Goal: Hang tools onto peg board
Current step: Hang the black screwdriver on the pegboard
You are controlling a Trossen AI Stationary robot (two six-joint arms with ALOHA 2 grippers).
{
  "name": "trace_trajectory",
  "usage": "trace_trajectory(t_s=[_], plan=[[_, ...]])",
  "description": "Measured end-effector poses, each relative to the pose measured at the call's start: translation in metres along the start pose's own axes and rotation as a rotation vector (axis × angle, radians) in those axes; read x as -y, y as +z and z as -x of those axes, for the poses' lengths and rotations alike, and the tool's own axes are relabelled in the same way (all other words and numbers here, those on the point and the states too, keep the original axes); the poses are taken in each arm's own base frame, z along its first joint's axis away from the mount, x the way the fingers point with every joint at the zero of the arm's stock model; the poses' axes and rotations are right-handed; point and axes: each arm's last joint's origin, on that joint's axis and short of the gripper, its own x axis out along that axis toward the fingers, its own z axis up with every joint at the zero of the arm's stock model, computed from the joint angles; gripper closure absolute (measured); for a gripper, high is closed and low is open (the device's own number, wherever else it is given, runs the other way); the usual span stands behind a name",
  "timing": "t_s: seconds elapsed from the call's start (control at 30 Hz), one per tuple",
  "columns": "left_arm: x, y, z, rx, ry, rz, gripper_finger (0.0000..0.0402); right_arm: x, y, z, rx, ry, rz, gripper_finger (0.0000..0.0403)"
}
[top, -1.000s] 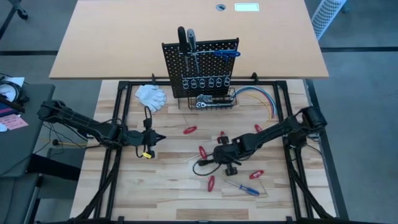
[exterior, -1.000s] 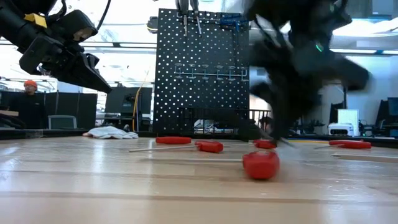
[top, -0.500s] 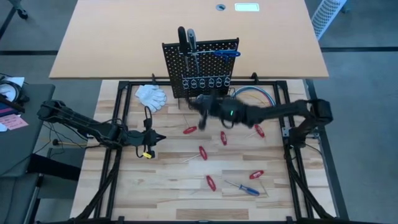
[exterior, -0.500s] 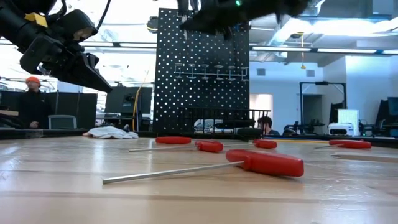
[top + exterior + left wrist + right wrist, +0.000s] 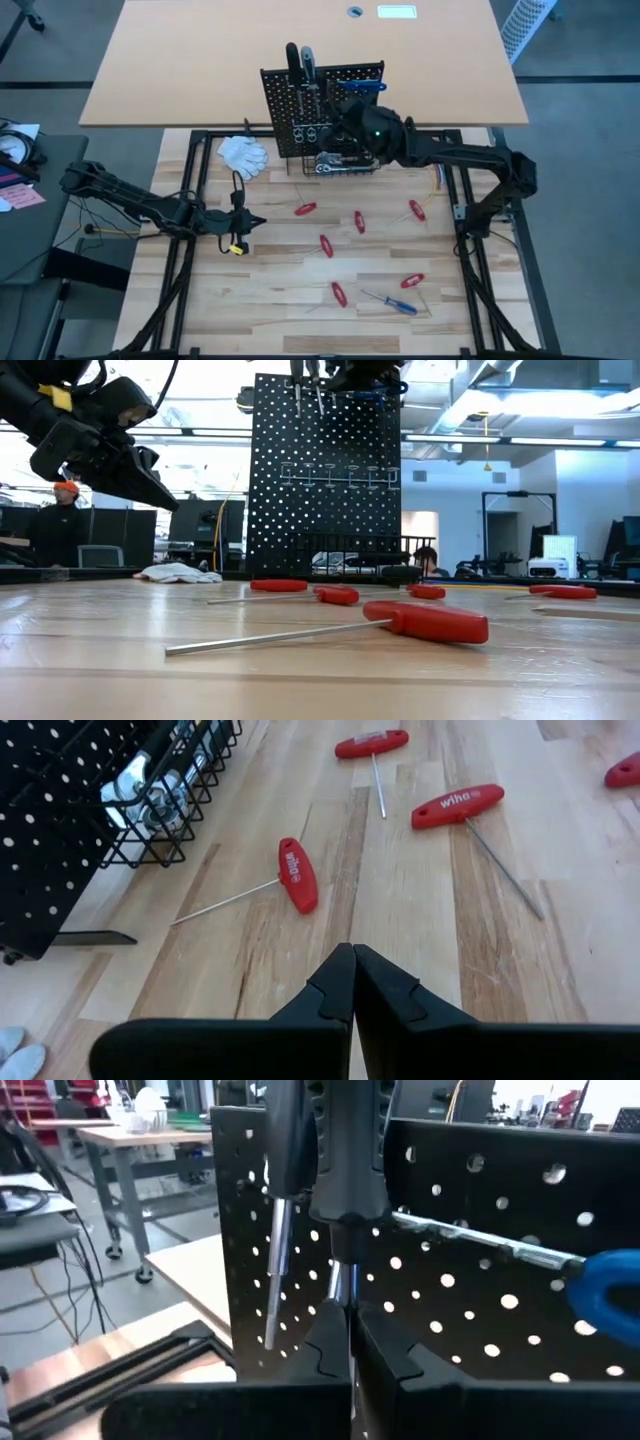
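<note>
The black peg board (image 5: 322,118) (image 5: 325,510) stands upright at the table's far side. Two screwdrivers (image 5: 290,1140) (image 5: 350,1150) hang at its top and a blue-handled one (image 5: 366,86) beside them. A chrome ratchet (image 5: 150,788) lies in its wire basket (image 5: 340,165). Several red-handled tools (image 5: 326,245) (image 5: 425,622) and a blue screwdriver (image 5: 392,301) lie flat on the table. My right gripper (image 5: 347,1318) (image 5: 338,108) is shut and level, high up close to the board's top, just before the grey screwdriver's shaft, with nothing seen between its fingers. My left gripper (image 5: 353,955) (image 5: 258,222) hovers shut at the table's left.
White gloves (image 5: 243,152) lie left of the board and a bundle of coloured cables (image 5: 425,155) lies to its right. A larger wooden table (image 5: 200,60) stands behind the board. A person (image 5: 62,510) is far off in the room.
My right gripper has risen from the middle of the table and swung toward the far edge, up to the top of the peg board, tipping from pointing down to level. It has stayed shut. The red tool it left behind lies flat on the table.
</note>
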Motion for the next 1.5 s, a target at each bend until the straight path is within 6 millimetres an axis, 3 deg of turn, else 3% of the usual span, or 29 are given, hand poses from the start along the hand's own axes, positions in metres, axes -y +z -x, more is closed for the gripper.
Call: trace_trajectory(t_s=[0.8,1.1,1.5], plan=[[0.000,0.001,0.000,0.006,0.000,0.003,0.0401,0.020,0.010,-0.012,0.088,-0.013,-0.129,0.0399],[0.000,0.001,0.000,0.006,0.000,0.005,0.0402,0.026,0.000,-0.026,0.066,-0.037,-0.128,0.0397],[0.000,0.001,0.000,0.007,-0.003,0.007,0.0402,0.026,-0.006,-0.026,0.008,-0.042,-0.098,0.0397]])
